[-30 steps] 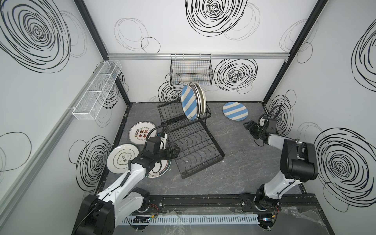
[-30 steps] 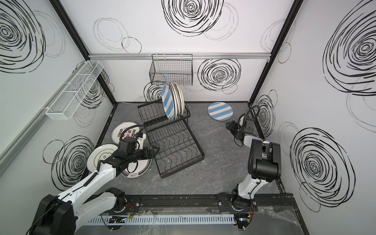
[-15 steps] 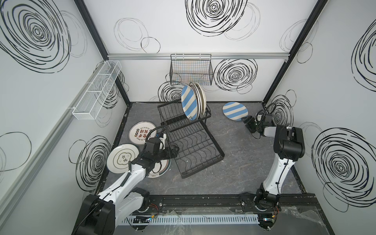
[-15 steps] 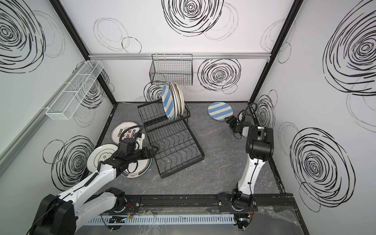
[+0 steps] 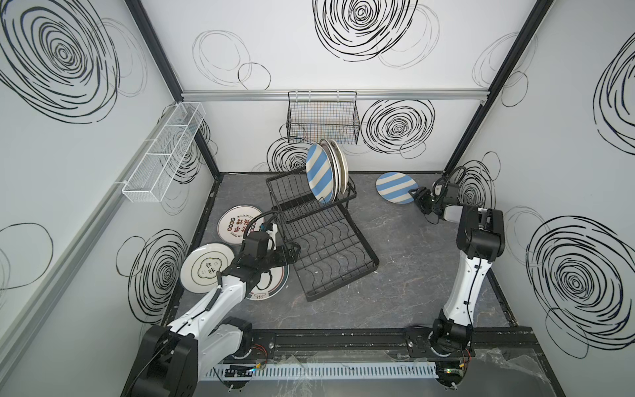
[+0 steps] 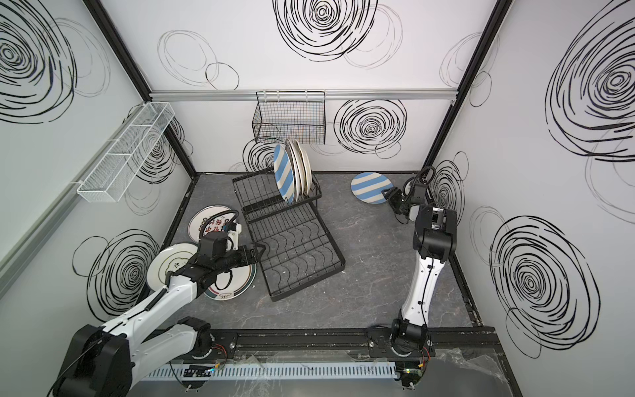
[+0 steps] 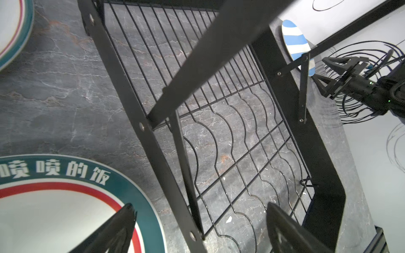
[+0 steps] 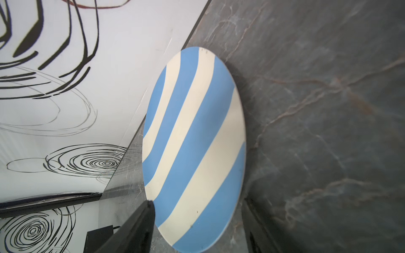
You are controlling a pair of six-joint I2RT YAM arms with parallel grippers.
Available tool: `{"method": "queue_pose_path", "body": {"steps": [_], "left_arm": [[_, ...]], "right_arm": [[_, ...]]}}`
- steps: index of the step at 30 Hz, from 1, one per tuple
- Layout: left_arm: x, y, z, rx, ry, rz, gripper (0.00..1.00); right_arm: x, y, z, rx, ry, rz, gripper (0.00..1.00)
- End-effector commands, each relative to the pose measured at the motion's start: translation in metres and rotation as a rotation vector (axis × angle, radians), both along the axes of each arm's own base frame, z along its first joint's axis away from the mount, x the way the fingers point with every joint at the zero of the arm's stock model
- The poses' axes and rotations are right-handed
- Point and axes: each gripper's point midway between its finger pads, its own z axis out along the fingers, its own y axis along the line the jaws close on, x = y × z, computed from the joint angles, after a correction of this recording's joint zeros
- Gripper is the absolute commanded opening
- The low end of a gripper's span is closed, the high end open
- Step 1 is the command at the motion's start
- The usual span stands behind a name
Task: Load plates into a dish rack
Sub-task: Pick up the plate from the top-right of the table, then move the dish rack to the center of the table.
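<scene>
Right tool (image 5: 414,198) nearer striped plate (image 5: 392,188) by wall (image 5: 424,165)

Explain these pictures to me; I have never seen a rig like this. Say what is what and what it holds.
This is a robot: a left arm and a right arm, white, each ending in a two-fingered gripper, over a grey table. Two pictures look down on the whole scene; the two others come from cameras on the wrists. In the middle stands a black wire dish rack, with a blue-striped plate and pale plates upright in its upper basket. Beside it a red-lettered plate, a cream plate and a teal-rimmed plate lie flat. The left gripper is open at the rack's side rail. The right gripper is open at the rim of a second blue-striped plate, flat at the back. Nothing is held.
</scene>
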Motion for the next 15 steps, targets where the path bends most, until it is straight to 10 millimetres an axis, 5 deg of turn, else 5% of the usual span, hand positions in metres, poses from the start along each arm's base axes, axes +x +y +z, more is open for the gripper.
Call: {"method": "queue_pose_path", "body": {"steps": [1, 8, 15], "left_arm": [[0.013, 0.003, 0.013, -0.011, -0.054, 0.019, 0.96], [0.020, 0.008, 0.017, -0.002, -0.065, 0.031, 0.96], [0.024, 0.010, 0.019, 0.000, -0.072, 0.034, 0.96]], "right_arm": [[-0.018, -0.004, -0.049, 0.036, 0.160, -0.038, 0.62], [-0.020, -0.009, -0.064, 0.133, 0.168, -0.062, 0.27], [-0.015, -0.013, -0.060, 0.183, 0.143, -0.073, 0.07]]}}
